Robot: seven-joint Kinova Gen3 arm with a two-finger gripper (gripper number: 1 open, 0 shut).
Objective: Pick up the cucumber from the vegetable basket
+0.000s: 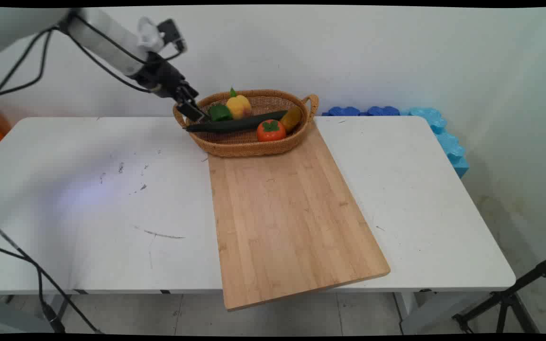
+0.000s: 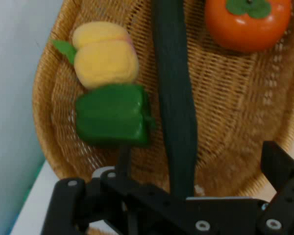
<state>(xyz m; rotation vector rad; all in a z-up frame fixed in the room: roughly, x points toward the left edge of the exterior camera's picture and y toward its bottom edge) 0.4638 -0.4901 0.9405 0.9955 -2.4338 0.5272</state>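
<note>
Now gripper (image 1: 192, 112) nears long dark-green cucumber (image 1: 237, 124).

basket (image 1: 249, 142): woven wicker, rough | board (image 1: 287, 213): matt wood grain | persimmon (image 1: 271, 130): glossy

The white arm reaches in from upper left, angled downward, its black tool (image 1: 191, 110) pointing down-right.

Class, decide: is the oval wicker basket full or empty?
Partly full: the oval wicker basket holds a dark green cucumber, green pepper, yellow peach and orange persimmon.
</note>
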